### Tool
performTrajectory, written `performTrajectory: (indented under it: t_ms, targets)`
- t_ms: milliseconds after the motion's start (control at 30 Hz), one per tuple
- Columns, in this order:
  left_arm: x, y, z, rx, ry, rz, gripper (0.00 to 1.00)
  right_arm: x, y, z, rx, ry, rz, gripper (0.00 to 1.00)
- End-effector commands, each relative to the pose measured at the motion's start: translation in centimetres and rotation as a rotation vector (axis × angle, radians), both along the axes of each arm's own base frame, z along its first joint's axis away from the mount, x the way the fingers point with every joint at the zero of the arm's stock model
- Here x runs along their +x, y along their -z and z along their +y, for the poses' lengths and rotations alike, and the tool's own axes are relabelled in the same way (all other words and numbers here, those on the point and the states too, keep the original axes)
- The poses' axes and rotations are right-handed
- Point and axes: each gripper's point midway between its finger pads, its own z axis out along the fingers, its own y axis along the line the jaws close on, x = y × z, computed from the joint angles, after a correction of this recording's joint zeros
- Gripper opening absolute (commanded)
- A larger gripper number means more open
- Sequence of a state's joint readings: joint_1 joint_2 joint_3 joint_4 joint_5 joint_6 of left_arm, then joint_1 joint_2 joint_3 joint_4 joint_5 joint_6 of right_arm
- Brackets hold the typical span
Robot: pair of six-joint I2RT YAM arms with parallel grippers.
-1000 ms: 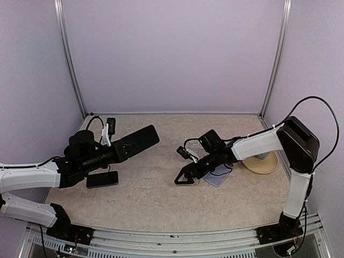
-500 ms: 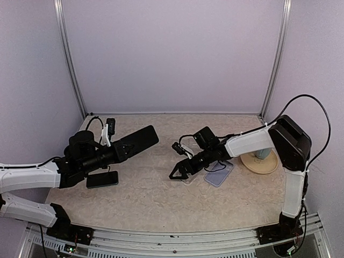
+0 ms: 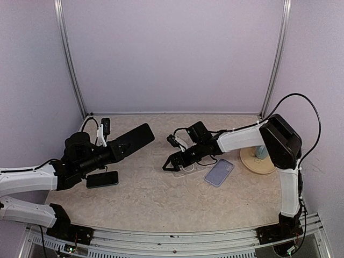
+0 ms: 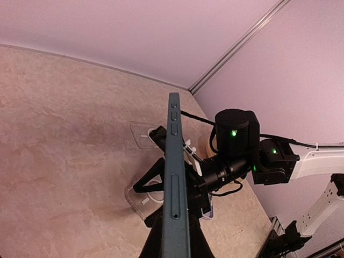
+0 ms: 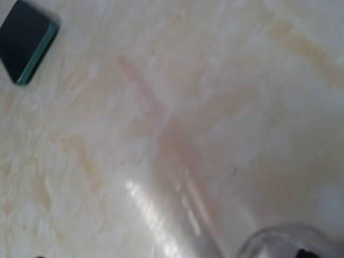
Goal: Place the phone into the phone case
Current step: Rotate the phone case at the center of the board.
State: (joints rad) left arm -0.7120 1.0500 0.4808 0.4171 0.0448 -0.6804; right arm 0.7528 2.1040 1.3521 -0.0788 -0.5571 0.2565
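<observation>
The phone [image 3: 134, 138] is held raised at left of centre, clamped at its lower end by the closed left gripper [image 3: 114, 150]. It is judged rigid, slick and glass-faced, so holds by the long edges are advised. The right gripper [image 3: 171, 164] is spread wide over the clear case [image 3: 187, 170] at centre; contact cannot be confirmed. Against the earlier frame, the right gripper is found shifted toward upper left, and the lilac case [image 3: 219, 172] is now uncovered.

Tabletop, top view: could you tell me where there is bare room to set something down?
Free: the near strip in front of the lying phone and lavender case, and the back strip along the rear wall. Crowded: centre-right, around the right end effector, clear case and plate.
</observation>
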Motion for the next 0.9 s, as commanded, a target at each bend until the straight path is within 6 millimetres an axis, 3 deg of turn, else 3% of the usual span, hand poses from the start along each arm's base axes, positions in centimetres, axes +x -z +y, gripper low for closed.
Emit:
performTrajectory:
  t_ms: [0,200,367,667,867]
  targets:
    - [0.1,-2.0,0.0,-0.066,0.002,-0.050,0.00,1.1,-0.1,1.1,-0.011,0.022,-0.021,1.00]
    - [-0.1,-1.5,-0.6,-0.074,0.033,-0.019,0.00,1.0,-3.8,1.1,0.056,0.008,-0.049,1.00]
    - [-0.4,-1.2,-1.1,-0.088,0.066,0.005,0.00,2.2,-6.3,-2.1,0.076,0.083,-0.049,1.00]
    - [-0.7,0.5,-3.9,-0.141,0.174,0.100,0.00,4.3,-6.1,-11.2,0.052,0.289,-0.007,1.00]
    - [0.0,2.1,-6.8,-0.129,0.228,0.183,0.00,4.4,-5.0,-14.3,-0.016,0.348,-0.017,1.00]
